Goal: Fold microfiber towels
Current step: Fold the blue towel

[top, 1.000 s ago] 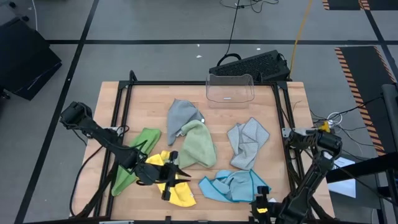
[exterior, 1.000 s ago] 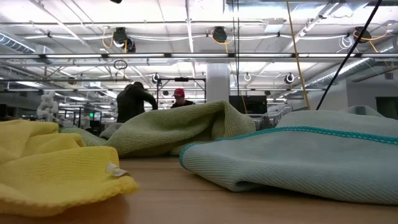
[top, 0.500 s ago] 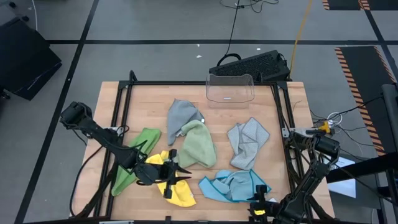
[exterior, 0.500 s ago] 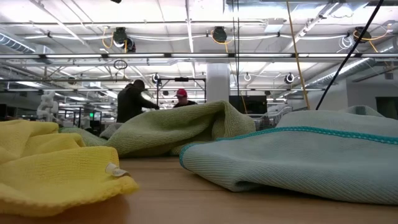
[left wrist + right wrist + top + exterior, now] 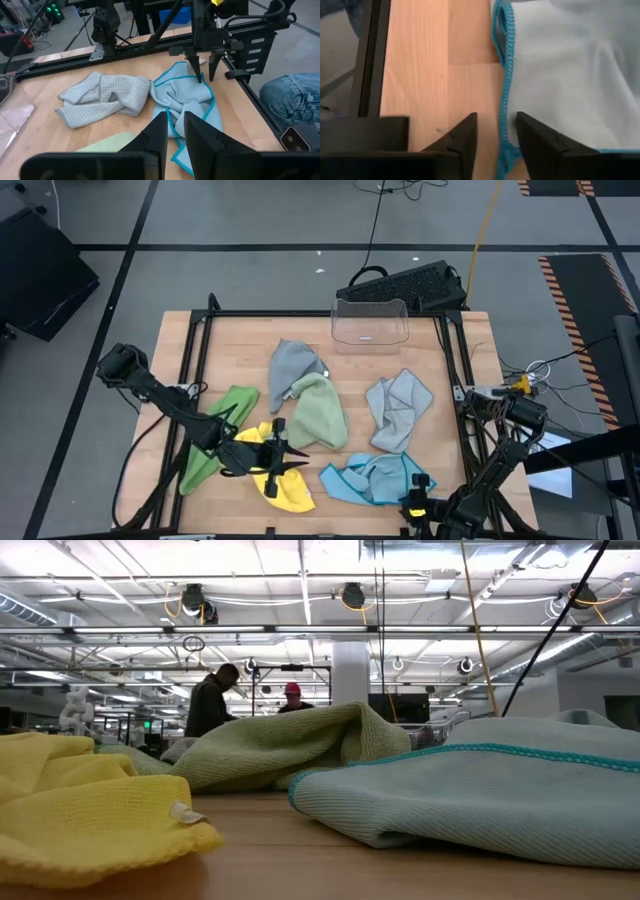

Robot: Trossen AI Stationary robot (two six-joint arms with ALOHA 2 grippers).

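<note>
Since a second ago your right gripper (image 5: 495,137) has lowered to the crumpled light blue microfiber towel (image 5: 375,478) at five o'clock on the table. Its fingers stand slightly apart, straddling the teal hem, holding nothing. Closing here may miss the edge. Your left gripper (image 5: 283,463) hovers narrowly parted over the yellow towel (image 5: 290,492).

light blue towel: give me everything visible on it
The light blue towel is a soft, fine-weave cloth with a brighter teal stitched edge, lying crumpled and unfolded on the wooden table near its front right. A grey towel lies just behind it, touching or nearly so. The right gripper points down at its right-hand side, fingers parted astride the stitched hem; whether it has a grip is unclear. In the low view it fills the right foreground.
</note>
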